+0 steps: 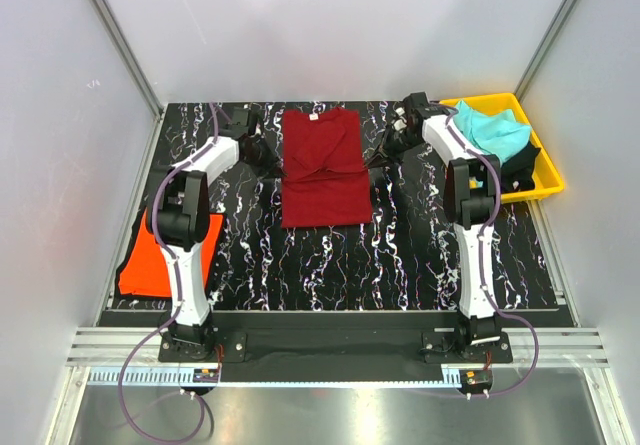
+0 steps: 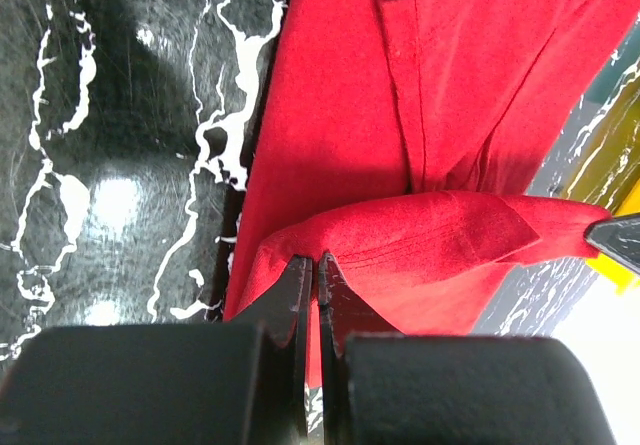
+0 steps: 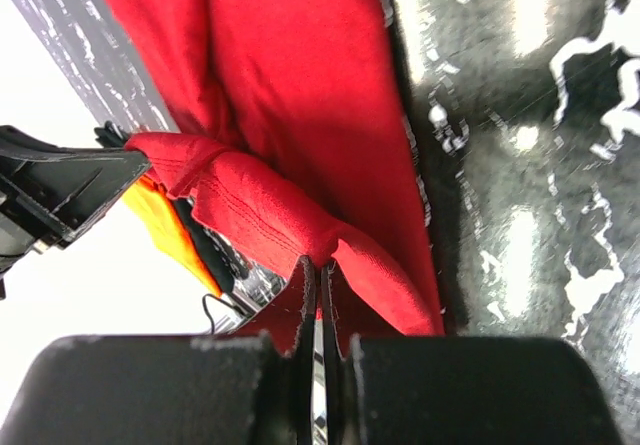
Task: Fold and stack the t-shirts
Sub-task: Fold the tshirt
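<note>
Four t-shirts, two arms, one tray. Far left, orange t-shirt (image 1: 140,265) flat at the table edge, partly under the left arm. Left gripper (image 2: 313,262) pinched tight on a sleeve of the dark red t-shirt (image 1: 322,170) lying mid-table; right gripper (image 3: 318,265) clamped on the opposite sleeve. Far right, yellow tray (image 1: 550,180) holding turquoise t-shirt (image 1: 490,130) over black t-shirt (image 1: 522,157). Black white-veined tabletop (image 1: 400,255), pale walls (image 1: 350,35) all round

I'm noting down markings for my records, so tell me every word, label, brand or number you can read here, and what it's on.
No text is readable in any view.
The white neck label on the dark red t-shirt is too small to read.
</note>
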`<state>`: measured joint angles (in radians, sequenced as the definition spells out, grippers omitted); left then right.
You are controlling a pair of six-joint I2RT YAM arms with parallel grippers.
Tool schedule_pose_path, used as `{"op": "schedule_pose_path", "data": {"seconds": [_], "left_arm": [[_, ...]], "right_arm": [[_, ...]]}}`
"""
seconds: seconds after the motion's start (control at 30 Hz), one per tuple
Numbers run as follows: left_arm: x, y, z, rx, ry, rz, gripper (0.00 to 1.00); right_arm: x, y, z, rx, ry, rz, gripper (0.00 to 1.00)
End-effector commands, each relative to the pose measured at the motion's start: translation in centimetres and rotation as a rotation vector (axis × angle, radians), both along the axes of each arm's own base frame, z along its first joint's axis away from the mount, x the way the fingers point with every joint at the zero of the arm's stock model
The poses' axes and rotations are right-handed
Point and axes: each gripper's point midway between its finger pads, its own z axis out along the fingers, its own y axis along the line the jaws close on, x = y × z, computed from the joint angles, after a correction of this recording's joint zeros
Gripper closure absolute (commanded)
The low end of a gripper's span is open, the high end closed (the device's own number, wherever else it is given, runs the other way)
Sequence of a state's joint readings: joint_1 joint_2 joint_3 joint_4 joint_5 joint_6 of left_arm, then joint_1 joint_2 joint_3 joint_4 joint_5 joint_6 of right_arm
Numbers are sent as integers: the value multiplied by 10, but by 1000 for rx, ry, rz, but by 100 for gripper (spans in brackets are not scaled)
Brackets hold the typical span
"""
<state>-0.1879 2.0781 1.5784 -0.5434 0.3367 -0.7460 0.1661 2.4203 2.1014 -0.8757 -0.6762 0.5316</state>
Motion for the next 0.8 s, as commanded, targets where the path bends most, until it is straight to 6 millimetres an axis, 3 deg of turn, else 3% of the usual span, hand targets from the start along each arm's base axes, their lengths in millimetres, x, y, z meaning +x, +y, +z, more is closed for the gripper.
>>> {"op": "schedule_pose_path", "data": {"seconds": [0.0, 0.03, 0.1, 0.13, 0.2, 0.23, 0.27, 0.3, 0.33, 0.37, 0.4, 0.43, 0.5, 0.53, 0.6, 0.63, 0.67, 0.77], "left_arm": [[20, 0, 14, -26, -55, 2, 98], [21, 0, 13, -27, -55, 2, 89], [24, 2, 10, -26, -55, 0, 81], [26, 4, 10, -15, -66, -14, 72], [33, 15, 23, 48, -109, -13, 65], [34, 21, 29, 96, -139, -33, 62], [35, 28, 38, 132, -159, -29, 57], [37, 38, 61, 186, -218, -8, 55], [35, 43, 69, 213, -246, -18, 54], [28, 45, 73, 222, -252, -20, 53], [20, 42, 90, 205, -286, -33, 52], [13, 36, 94, 182, -293, -52, 53], [-11, 12, 82, 93, -273, -126, 54], [-20, 3, 86, 58, -281, -142, 55], [-42, -23, 68, -8, -255, -213, 60], [-48, -29, 59, -18, -234, -222, 62], [-56, -40, 50, -34, -217, -251, 62], [-57, -55, 34, -61, -194, -275, 65]], "right_arm": [[8, -1, 10, 31, -7, -3, 99], [9, -2, 7, 34, -4, 0, 98], [11, -4, 4, 32, 5, -4, 96], [15, -5, 0, 22, 3, -8, 75], [20, -14, 0, 4, 8, -15, 64], [34, -21, 5, -27, -35, -27, 57], [30, -29, 6, -60, -12, -20, 53], [34, -38, 10, -89, -23, -28, 51], [46, -47, 22, -144, -86, -42, 50], [37, -54, 26, -185, -77, -22, 49], [34, -57, 30, -212, -83, -19, 47], [20, -59, 36, -234, -65, -5, 47], [11, -47, 40, -226, -106, 18, 47], [-12, -34, 40, -233, -87, 51, 48], [-15, -20, 42, -244, -149, 50, 48], [-30, -11, 37, -274, -147, 61, 49], [-26, -3, 36, -270, -179, 45, 49], [-40, 19, 17, -317, -165, 73, 50]]}}
